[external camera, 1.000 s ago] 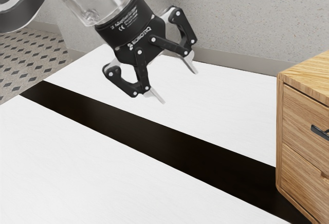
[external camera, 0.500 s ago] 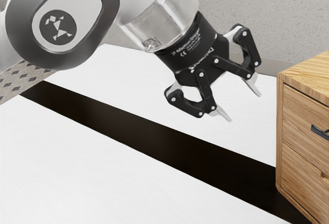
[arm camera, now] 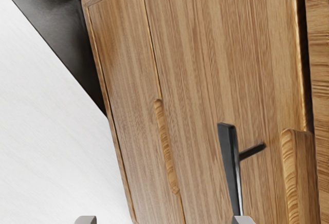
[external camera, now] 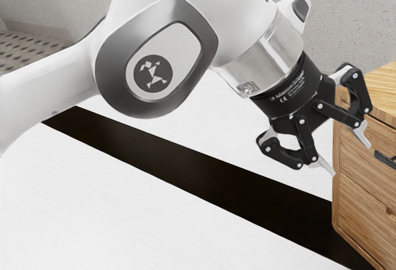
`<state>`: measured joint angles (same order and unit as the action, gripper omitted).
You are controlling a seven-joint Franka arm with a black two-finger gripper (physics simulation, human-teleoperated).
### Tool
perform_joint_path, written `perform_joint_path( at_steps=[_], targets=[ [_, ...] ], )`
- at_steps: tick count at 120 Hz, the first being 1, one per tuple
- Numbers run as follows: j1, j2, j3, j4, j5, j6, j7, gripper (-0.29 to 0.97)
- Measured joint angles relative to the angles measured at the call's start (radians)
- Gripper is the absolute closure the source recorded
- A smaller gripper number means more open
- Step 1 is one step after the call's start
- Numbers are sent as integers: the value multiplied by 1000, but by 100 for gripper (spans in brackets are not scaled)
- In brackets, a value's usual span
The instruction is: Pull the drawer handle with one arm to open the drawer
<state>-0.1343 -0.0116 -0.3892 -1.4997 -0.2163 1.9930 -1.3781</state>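
A wooden drawer cabinet (external camera: 365,220) stands at the exterior view's right edge. The drawer front (external camera: 378,135) carries a black bar handle (external camera: 384,158), which the wrist view shows close ahead as the black handle (arm camera: 230,167) on the drawer front (arm camera: 216,64). My black gripper (external camera: 346,154) hangs open just in front of the cabinet's near corner, a little to the left of the handle and about level with it. Nothing is between the fingers. Two grey fingertips (arm camera: 86,219) peek in at the wrist view's lower edge.
The cabinet sits on a white table (external camera: 124,220) crossed by a wide black stripe (external camera: 204,171). A lower drawer front (external camera: 362,217) lies beneath the handled one. A wood-coloured ridge (arm camera: 165,152) runs beside the black handle. A grey wall (external camera: 346,10) stands behind.
My arm has swung toward the exterior view's right and slightly down, carrying the gripper from mid-table up to the cabinet front. The fingers stay open.
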Motion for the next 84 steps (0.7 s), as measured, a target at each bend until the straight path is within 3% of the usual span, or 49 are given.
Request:
perform_joint_path(
  at_steps=[44,84],
  targets=[
    [48,36,-86,3,0,70,14,39],
    [-59,72,-102,5,1,104,22,40]
  ],
)
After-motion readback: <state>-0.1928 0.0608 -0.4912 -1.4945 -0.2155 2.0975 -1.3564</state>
